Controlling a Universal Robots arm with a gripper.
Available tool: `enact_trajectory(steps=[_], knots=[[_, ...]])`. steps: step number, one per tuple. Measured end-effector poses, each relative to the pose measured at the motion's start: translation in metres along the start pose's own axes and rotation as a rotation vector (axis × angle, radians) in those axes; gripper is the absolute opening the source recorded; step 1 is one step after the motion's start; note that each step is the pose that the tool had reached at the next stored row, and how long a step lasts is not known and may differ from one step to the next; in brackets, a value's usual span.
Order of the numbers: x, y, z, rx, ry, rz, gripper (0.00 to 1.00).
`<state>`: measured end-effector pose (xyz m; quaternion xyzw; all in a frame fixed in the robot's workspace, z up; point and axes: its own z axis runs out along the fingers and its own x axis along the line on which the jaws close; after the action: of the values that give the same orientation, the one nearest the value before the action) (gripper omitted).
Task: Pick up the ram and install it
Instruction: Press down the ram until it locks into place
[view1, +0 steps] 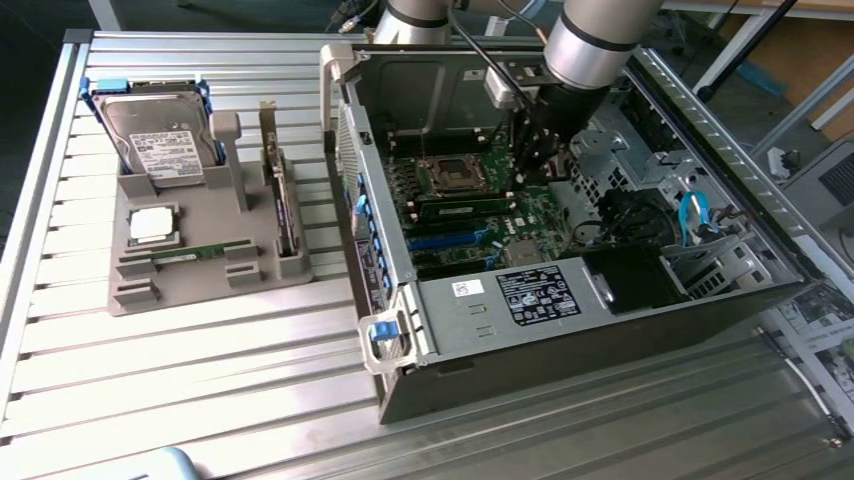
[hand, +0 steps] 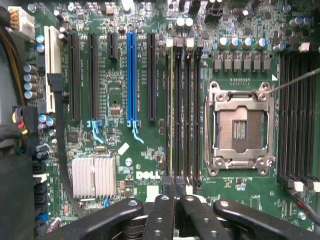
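Closed gripper (hand: 175, 197) above one seated ram (hand: 171, 110), one spare ram (view1: 198, 250), one open case (view1: 400, 300)

arm (view1: 587, 45) angled downward, gripper (hand: 176, 194) pointing down, fingers closed together

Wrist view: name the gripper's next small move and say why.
Probably a short, straight press down on the ram's near end. The ram stands edge-on in a slot beside the empty processor socket. The shut gripper sits right over that end of the stick. Whether the slot's latches have closed cannot be told, so a gentle seating push seems safer than lifting away.
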<state>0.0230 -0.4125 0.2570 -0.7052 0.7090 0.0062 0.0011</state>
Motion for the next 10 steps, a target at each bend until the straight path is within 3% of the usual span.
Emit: enact_trajectory(steps=[10], knots=[[0.000,0.0180,0.0005,-0.0035,0.0001,0.000,0.11]])
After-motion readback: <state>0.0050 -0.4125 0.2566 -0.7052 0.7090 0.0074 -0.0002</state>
